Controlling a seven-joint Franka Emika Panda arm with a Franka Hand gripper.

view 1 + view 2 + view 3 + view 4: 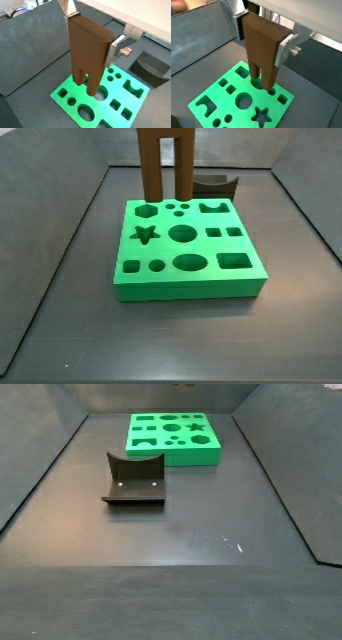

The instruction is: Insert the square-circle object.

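Note:
My gripper (92,35) is shut on the top of a tall brown piece (87,55) with two prongs, and holds it upright; both wrist views show this (263,32). The silver fingers (284,49) clamp its two narrow sides. The prongs hang in the air above the green board (67,92) with cut-out holes. The tips are not inside holes. In a side view the piece's tips only line up with the far edge of the board (187,286); the gripper is out of frame there. In a side view of the board (174,452), I cannot make out the piece.
The fixture (134,484) stands on the dark floor, a short way from the board, and shows behind the board in a side view (214,183) and in a wrist view (150,67). Grey walls rise round the floor (80,328).

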